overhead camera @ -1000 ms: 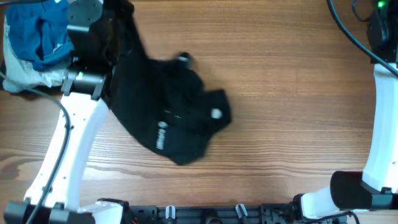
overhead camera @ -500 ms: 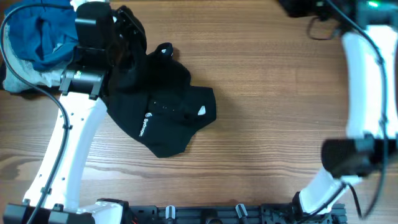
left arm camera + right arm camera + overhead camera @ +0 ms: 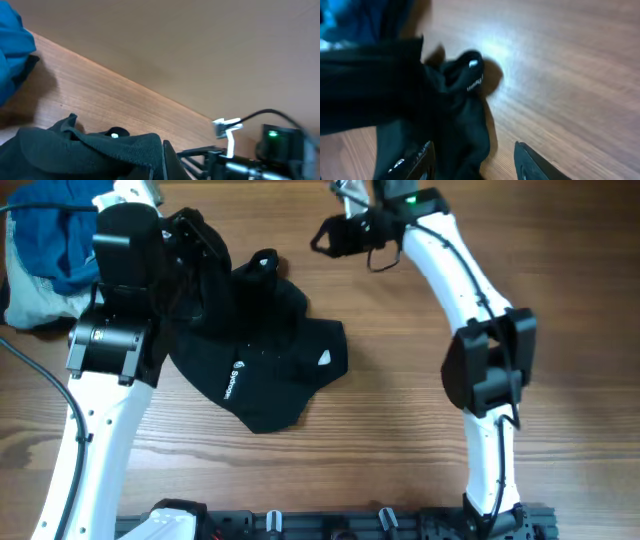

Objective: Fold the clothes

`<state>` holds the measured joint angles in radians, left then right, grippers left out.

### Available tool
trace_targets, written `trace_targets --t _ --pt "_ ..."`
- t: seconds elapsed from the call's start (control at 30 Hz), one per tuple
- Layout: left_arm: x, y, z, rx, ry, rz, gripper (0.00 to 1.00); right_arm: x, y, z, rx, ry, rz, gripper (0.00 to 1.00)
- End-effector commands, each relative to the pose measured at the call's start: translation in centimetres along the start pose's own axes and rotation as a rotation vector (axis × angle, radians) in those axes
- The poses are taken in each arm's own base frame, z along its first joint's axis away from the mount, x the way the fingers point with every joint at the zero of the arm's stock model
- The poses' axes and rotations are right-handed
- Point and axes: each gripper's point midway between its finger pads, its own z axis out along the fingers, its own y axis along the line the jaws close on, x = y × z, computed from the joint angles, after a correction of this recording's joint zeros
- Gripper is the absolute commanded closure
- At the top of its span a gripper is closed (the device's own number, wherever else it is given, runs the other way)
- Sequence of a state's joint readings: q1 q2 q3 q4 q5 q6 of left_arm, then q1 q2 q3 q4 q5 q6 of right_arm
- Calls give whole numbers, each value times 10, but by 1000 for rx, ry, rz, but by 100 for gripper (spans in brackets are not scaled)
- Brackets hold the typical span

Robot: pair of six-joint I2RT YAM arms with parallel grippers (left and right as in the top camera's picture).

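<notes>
The wooden table (image 3: 420, 440) filled the overhead view. The black garment (image 3: 270, 370) lay crumpled on its left-centre part, spread from the top edge down toward the middle. One lobe reached right and another pointed toward the near edge. Its upper left part rose off the wood and was gathered at the left arm's wrist.

A heap of blue clothes (image 3: 50, 230) sat in the far left corner, over some pale fabric, just beside the black garment's lifted part.

The left claw (image 3: 195, 245) was closed on that bunched edge of the black garment. In the left wrist view the dark cloth (image 3: 90, 150) piled up against its fingers.

The right claw (image 3: 325, 235) hung near the top edge of the table, just right of the garment's upper tip and apart from it. In the right wrist view its fingers (image 3: 422, 160) stood wide, with nothing between them, above the black fabric (image 3: 455, 125).

A white logo (image 3: 231, 385) showed on the garment's lower left, and a small white mark (image 3: 325, 358) on its right lobe.
</notes>
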<state>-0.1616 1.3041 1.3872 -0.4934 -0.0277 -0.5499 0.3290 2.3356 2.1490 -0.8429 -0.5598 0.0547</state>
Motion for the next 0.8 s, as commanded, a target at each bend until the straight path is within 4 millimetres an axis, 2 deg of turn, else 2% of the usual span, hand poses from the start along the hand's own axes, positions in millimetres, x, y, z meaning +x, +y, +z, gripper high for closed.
trace_targets --t 0.0,0.13,0.27,0.6,0.77 --pt "-12 -10 -10 31 -31 26 96 16 9 32 34 56 -77 48" --pt "-11 -9 -11 27 -26 26 96 21 21 63 82 59 -91 47" --pt "-6 -5 -10 13 -7 26 96 17 27 93 88 14 -66 46" --pt "-1 -2 -10 -1 14 27 96 4 22 132 105 -87 -64 46" --pt "0 -1 -10 -5 20 27 96 10 15 152 104 -96 -38 48"
